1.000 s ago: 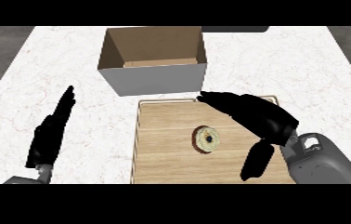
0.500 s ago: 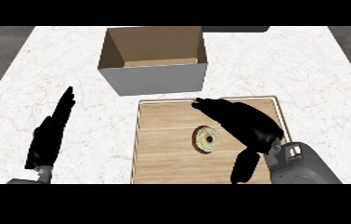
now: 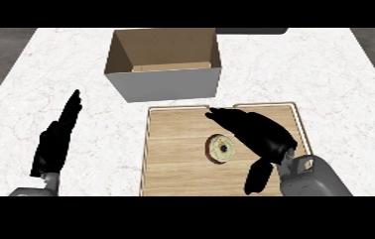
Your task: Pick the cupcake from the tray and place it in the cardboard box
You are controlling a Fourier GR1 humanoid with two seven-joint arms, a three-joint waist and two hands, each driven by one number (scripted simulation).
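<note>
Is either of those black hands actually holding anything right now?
No, nothing is held. The right hand hovers open over the wooden tray, beside the cupcake. The left hand rests open on the counter's left side.

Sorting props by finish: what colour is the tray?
Light wood-grain tan tray, best seen in the head view.

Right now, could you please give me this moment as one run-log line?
right hand: open, beside cupcake, over tray | left hand: resting | box: empty
</note>
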